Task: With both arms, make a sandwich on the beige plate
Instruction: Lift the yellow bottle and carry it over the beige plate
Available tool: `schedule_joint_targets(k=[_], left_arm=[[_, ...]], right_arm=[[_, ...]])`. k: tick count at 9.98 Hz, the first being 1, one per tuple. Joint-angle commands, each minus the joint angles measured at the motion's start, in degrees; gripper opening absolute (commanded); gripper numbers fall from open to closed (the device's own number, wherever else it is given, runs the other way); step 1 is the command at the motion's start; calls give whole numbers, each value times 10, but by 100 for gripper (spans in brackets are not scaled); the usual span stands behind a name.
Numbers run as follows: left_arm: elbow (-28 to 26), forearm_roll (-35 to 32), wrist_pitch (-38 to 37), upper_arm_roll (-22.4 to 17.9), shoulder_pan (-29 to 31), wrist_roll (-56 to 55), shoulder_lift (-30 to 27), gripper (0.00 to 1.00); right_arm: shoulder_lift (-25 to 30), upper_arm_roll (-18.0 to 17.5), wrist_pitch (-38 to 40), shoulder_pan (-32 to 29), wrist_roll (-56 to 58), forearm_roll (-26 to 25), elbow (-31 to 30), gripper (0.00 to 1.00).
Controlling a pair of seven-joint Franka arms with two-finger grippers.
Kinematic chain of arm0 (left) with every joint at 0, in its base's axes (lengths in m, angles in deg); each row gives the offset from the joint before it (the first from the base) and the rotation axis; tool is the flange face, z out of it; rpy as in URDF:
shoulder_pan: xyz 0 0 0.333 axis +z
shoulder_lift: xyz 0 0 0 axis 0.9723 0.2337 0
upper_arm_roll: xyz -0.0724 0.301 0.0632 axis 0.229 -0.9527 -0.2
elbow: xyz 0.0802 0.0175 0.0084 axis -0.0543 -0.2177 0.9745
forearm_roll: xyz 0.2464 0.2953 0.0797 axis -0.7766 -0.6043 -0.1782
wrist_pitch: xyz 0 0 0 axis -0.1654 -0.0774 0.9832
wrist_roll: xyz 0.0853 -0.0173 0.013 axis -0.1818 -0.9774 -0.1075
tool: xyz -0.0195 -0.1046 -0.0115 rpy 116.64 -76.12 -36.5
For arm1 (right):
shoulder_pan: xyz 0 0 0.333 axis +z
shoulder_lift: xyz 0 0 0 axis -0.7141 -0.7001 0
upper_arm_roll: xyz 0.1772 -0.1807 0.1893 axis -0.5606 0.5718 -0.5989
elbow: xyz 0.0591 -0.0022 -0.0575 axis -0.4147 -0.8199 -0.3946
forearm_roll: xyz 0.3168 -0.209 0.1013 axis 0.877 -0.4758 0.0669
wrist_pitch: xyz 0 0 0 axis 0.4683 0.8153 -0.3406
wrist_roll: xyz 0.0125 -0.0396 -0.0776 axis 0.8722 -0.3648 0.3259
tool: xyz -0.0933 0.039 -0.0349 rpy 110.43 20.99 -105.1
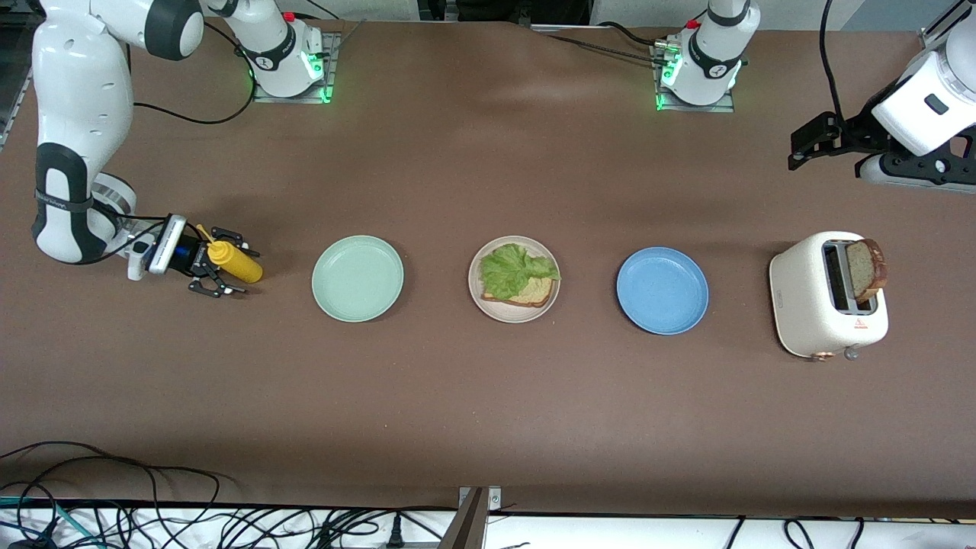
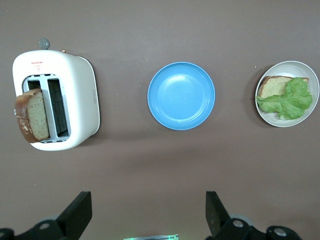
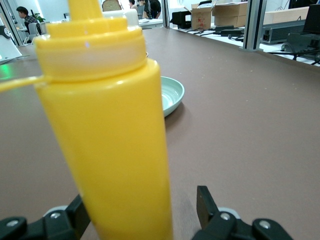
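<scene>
progress stood near halfway. toaster [image 1: 827,297], toward the left arm's end of the table, held one bread slice [image 1: 869,271] upright in a slot, not yet placed. beige plate [image 1: 488,303], between mint-green plate [image 1: 357,277] and blue plate [image 1: 662,290], carried the unfinished sandwich [image 1: 518,278]: a bottom slice under a lettuce leaf, no top slice. left gripper [image 2: 147,215] waited above the table near the toaster, fingers wide and empty. right gripper [image 1: 217,271], low by the table at its own end, bracketed a yellow squeeze bottle [image 1: 235,261], fingers spread, grasp uncertain
</scene>
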Motion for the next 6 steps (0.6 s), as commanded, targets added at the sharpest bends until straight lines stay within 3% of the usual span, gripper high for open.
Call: schedule_joint_targets(k=[1,4,6], left_arm=[[6,-3,-5,1,3,4,-2,100],[6,-3,-5,1,3,4,-2,100],[6,-3,-5,1,3,4,-2,100]], right_arm=[[-8,-5,-1,-3,9,13,17,0],[-1,4,-73,52,-41,0,83,0],[4,44,-106,128,-123,-13,112,0]])
